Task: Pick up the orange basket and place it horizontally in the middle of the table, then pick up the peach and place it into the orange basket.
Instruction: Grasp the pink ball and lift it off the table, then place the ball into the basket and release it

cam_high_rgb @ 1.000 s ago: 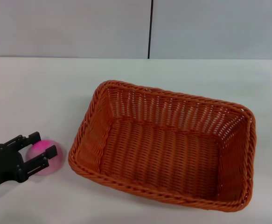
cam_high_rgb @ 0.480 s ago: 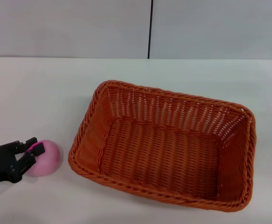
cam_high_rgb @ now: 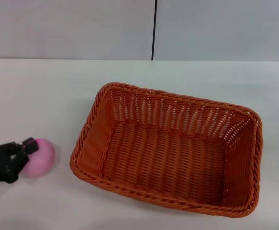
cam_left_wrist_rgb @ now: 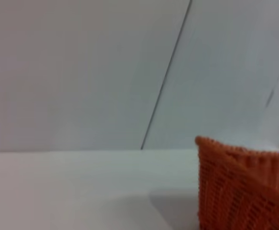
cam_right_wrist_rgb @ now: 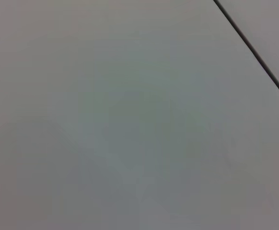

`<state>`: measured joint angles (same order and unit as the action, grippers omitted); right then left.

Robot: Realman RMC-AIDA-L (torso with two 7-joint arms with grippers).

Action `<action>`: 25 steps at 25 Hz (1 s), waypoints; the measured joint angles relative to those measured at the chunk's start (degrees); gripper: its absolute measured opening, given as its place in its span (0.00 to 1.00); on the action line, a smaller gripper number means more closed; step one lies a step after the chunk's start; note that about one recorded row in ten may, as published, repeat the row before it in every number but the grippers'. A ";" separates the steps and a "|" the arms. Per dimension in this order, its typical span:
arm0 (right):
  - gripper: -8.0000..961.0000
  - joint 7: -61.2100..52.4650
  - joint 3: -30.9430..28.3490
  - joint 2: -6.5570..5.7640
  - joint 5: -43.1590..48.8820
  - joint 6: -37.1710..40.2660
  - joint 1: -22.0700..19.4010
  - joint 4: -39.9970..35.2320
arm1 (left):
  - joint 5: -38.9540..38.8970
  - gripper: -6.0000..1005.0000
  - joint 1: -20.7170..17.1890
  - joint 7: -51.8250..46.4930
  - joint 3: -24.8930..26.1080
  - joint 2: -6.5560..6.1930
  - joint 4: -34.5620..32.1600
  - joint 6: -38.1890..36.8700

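The orange basket (cam_high_rgb: 168, 158) lies empty on the white table (cam_high_rgb: 43, 91), slightly right of the middle, with its long side running roughly left to right. One corner of the basket (cam_left_wrist_rgb: 244, 191) shows in the left wrist view. The pale-pink peach (cam_high_rgb: 39, 157) is at the near left, just left of the basket. My left gripper (cam_high_rgb: 26, 152) reaches in from the left edge and is shut on the peach; one black fingertip (cam_high_rgb: 29, 144) shows at the fruit's far side. My right gripper is out of view.
A grey wall with a dark vertical seam (cam_high_rgb: 153, 28) rises behind the table. Bare tabletop (cam_left_wrist_rgb: 82, 191) lies left of and behind the basket. The right wrist view shows only grey wall.
The left gripper's fingers closed in on the peach. Gripper and peach have shifted left, away from the basket. The basket has not moved.
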<state>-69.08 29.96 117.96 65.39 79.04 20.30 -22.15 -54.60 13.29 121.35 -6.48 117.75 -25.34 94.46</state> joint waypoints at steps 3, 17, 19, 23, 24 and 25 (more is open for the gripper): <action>0.44 0.00 0.01 0.06 0.00 -0.05 -0.01 0.00 | -0.02 0.06 -0.01 -0.01 4.47 -0.04 -0.07 2.74; 0.44 0.18 0.08 0.26 -0.01 -1.48 0.60 0.44 | -0.52 0.05 6.52 -0.66 18.97 -0.01 5.26 18.12; 0.44 0.44 0.10 0.27 0.00 -1.51 0.91 1.22 | -0.34 0.05 8.68 -0.53 16.07 0.14 7.12 18.03; 0.44 0.74 0.10 0.23 0.00 -1.59 1.11 1.64 | -0.29 0.05 12.96 -0.30 9.92 0.51 10.64 15.66; 0.44 0.75 0.10 0.24 0.00 -1.60 1.13 1.71 | -0.28 0.05 13.80 -0.27 8.62 0.59 11.17 14.72; 0.44 0.79 0.10 0.28 0.00 -1.61 1.18 2.01 | -0.27 0.05 15.25 -0.22 6.43 0.69 12.03 12.75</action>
<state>-68.28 30.06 118.24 65.39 77.43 21.48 -20.14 -54.87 28.54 121.13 -0.05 118.44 -13.32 107.21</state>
